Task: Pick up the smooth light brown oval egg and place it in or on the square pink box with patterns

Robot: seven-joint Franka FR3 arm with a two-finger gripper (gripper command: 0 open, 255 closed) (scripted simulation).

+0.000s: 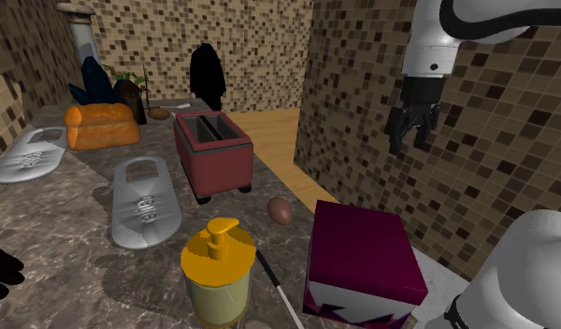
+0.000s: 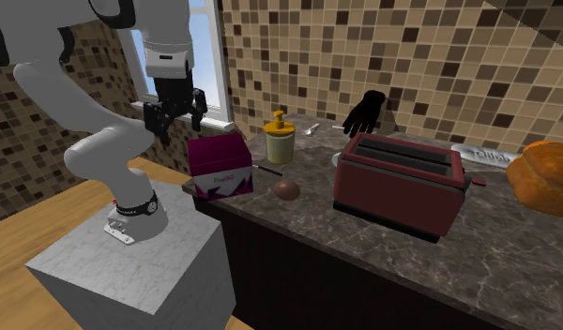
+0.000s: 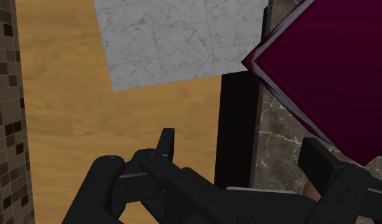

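A brown oval egg (image 1: 280, 210) (image 2: 287, 190) lies on the dark marble counter (image 1: 73, 271), between the dark red toaster and a magenta box. That square box (image 1: 363, 262) (image 2: 220, 164) (image 3: 330, 76) has a white pattern on its side and sits at the counter's corner closest to the stand. My black gripper (image 1: 411, 131) (image 2: 174, 117) (image 3: 244, 156) hangs open and empty in the air. It is high above the floor, beside the box and off the counter's edge. Its fingers (image 3: 165, 143) stand well apart.
A dark red toaster (image 1: 213, 150) (image 2: 402, 183) stands behind the egg. A yellow-topped soap dispenser (image 1: 218, 271) (image 2: 280, 139) is near the box. Grey flat items (image 1: 143, 201), an orange loaf (image 1: 103, 126), a black glove (image 2: 364, 112) and tiled walls surround the counter. The marble stand (image 2: 139, 253) lies below the gripper.
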